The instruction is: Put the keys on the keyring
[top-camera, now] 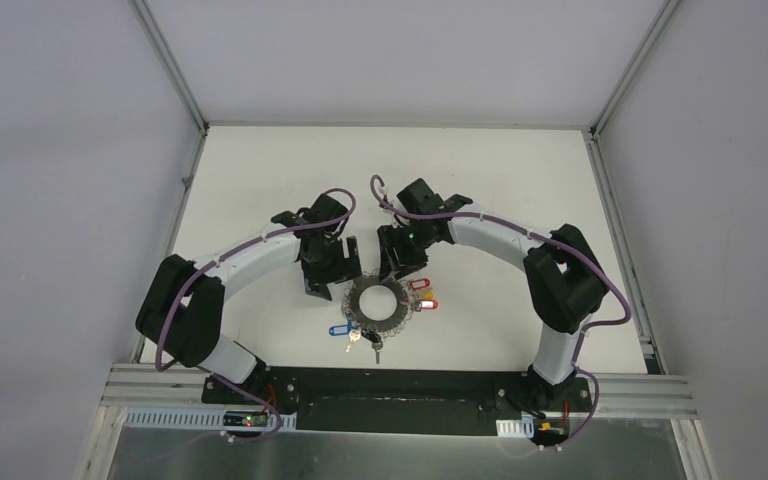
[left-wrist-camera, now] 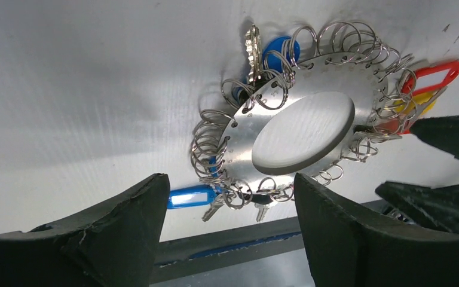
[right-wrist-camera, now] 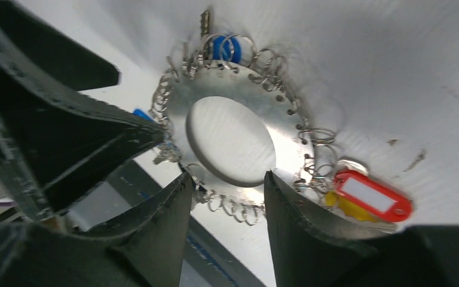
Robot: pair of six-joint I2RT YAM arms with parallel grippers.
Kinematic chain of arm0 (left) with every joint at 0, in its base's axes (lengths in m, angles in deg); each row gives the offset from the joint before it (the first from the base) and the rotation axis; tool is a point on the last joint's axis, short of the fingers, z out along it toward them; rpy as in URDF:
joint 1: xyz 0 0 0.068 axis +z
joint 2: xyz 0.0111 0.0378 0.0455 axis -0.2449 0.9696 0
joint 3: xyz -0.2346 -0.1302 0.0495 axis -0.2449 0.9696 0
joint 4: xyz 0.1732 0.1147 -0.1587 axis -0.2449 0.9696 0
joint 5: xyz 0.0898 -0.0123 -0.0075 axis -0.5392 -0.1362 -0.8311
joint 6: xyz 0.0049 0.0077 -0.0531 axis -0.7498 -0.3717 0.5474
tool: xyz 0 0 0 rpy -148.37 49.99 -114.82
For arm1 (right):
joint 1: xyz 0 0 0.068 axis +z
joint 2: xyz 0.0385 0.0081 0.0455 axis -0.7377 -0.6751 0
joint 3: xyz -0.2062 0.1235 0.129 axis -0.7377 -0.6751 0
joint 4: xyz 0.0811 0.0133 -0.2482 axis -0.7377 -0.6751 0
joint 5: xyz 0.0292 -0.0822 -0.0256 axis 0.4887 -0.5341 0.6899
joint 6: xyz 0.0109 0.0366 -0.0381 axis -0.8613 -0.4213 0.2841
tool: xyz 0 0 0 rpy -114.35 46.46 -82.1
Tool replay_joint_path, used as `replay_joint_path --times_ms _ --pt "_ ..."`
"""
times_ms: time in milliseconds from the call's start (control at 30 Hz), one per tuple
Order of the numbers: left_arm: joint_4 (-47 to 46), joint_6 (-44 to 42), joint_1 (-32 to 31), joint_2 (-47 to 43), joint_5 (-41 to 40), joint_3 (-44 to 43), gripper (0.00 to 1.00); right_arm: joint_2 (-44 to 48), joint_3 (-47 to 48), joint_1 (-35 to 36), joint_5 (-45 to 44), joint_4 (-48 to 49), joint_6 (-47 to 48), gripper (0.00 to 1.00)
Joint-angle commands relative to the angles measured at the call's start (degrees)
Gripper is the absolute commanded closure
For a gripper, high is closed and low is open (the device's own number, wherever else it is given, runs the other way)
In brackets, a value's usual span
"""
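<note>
One red-tagged key [top-camera: 420,284] lies lengthwise, pointing rightward off the flat keyring [top-camera: 376,303].

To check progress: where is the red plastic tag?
In the top view, the red plastic tag lies at the right rim of the flat grey metal ring, beside a yellow tag.

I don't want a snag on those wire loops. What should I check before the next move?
1. The keyring lies flat on the table: ok.
2. The left gripper is open and empty: ok.
3. The right gripper is open and empty: ok.
4. The two are apart from each other: ok, though close.
5. The red key is hooked on a loop: cannot tell.
</note>
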Motion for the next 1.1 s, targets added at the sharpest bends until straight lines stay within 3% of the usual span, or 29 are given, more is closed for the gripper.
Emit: replay_joint_path --times_ms 0,133,400,500,900,967,1033,1067 --pt "-8.0 -2.1 1.6 1.9 8.0 2.0 0.24 -0.5 -1.5 -0.3 9.4 4.6 -10.6 0.51" --pt "-9.5 -4.2 2.0 7.0 8.4 0.0 0.26 1.2 -3.3 -0.7 7.5 4.6 -12.9 0.51" --pt "8.5 -10.0 -4.8 16.2 -12.7 -14.3 0.25 8.2 -6.1 -6.0 5.3 1.8 -11.8 0.51" --pt "12.0 -11.2 -7.5 19.5 -17.4 -18.0 0.32 11.0 -7.1 -8.1 4.3 0.5 -10.9 0.51" --pt "14.9 -12.6 -9.8 27.4 -20.4 -20.7 0.4 25.6 -14.3 -19.5 1.3 -3.3 -9.2 0.5" --pt "14.5 -12.6 -9.8 27.8 -21.1 -19.9 0.59 27.6 -15.5 -21.1 1.2 -3.9 -8.7 0.5" --pt "14.1 -13.1 -9.8 27.7 -21.4 -19.8 0.9 29.1 -16.2 -21.9 1.4 -4.6 -8.2 0.5" --pt "14.2 -13.5 -9.8 27.5 -21.3 -20.2 1.0 29.6 -16.3 -22.2 1.5 -5.1 -7.9 0.49"
